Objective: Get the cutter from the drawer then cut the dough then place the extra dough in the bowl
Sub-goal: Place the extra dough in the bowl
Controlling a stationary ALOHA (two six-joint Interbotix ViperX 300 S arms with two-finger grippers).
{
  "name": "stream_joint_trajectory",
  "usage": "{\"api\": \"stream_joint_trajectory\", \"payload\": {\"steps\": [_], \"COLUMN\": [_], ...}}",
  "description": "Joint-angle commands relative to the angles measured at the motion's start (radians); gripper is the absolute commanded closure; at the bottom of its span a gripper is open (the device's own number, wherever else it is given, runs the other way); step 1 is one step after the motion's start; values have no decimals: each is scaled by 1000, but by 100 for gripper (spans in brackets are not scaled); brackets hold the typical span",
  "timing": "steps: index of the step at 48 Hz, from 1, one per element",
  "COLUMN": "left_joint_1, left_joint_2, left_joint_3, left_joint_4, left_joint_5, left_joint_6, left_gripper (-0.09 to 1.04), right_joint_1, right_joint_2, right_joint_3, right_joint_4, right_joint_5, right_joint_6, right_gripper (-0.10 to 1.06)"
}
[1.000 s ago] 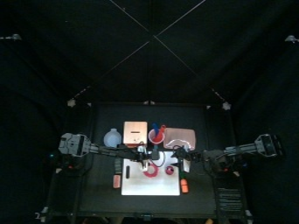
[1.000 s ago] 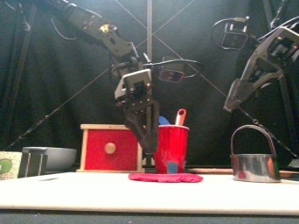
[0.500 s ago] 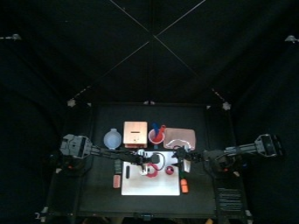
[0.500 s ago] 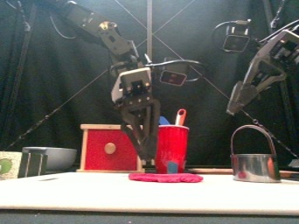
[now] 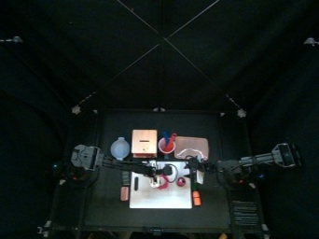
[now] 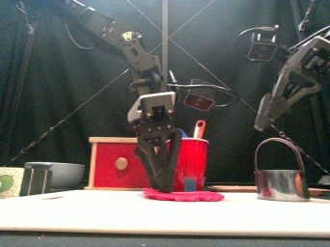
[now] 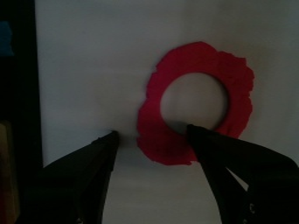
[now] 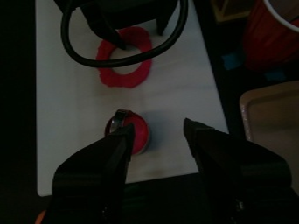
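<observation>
The left tool (image 6: 168, 183) stands nearly upright over the board (image 7: 82, 70). Its tips are low at the dough (image 7: 237, 83), and its jaws are apart and hold nothing. The left wrist view suggests why it is set so. The nearer arc of the red ring lies in the gap between the jaws, with one jaw outside the ring and the other over the band near the hole. Closing should pinch that band. I cannot tell whether the tips touch the board yet.

The dough is a flat ring on the board, directly under and ahead of the left tool. It is a little oval. Its long axis runs away from the tool, crosswise to the line on which the jaws close, with a slight lean. The hole suggests the cut is made, so this ring is the extra meant for the bowl (image 5: 119, 147). The bowl sits back and to the left of the tool, beside the box (image 6: 123, 164).

The right tool (image 8: 156, 124) hangs high, jaws apart and empty, above the cutter (image 6: 281, 181). The cutter stands upright to the left tool's right, clear of the ring, with its wire handle up. The right wrist view shows a round red patch (image 8: 135, 133) just beside one jaw, likely the cut disc. Held high, the right arm leaves the left room to lift. Soft dough may sag or tear when picked up by one edge.
</observation>
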Motion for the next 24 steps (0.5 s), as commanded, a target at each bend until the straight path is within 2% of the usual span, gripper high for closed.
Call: {"api": "stream_joint_trajectory", "payload": {"steps": [1,24], "left_joint_1": [-9,-6], "left_joint_2": [-11,-28], "left_joint_3": [-25,-26], "left_joint_4": [-21,-9], "left_joint_5": [0,14], "left_joint_6": [-2,-3], "left_gripper": [-2,1], "right_joint_1": [-2,-2], "right_joint_2": [-14,-14], "right_joint_3": [-8,-3], "right_joint_4": [6,12], "right_joint_5": [-8,-8], "right_joint_6": [2,2], "right_gripper": [12,12]}}
